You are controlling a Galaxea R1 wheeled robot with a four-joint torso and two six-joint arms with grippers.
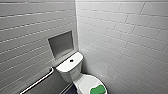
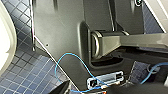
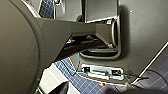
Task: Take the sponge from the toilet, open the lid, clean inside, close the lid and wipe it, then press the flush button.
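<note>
The white toilet [image 1: 70, 71] stands in the corner where two tiled walls meet. Its lid [image 1: 85, 82] is down. The bright green sponge [image 1: 97, 90] lies flat on the near part of the lid. The small dark flush button [image 1: 71, 60] sits at the centre of the tank top. Both wrist views look at my own dark base [image 2: 62, 32] and the blue tiled floor [image 2: 25, 70], so my arms are low at my sides, far from the sponge. Neither gripper holds anything.
A grey recessed niche [image 1: 61, 45] is set in the left wall above the tank. A metal grab rail [image 1: 40, 81] runs along that wall, left of the toilet. A pale curved surface [image 2: 5, 45] is near my left arm. A blue cable [image 2: 72, 58] loops over my base.
</note>
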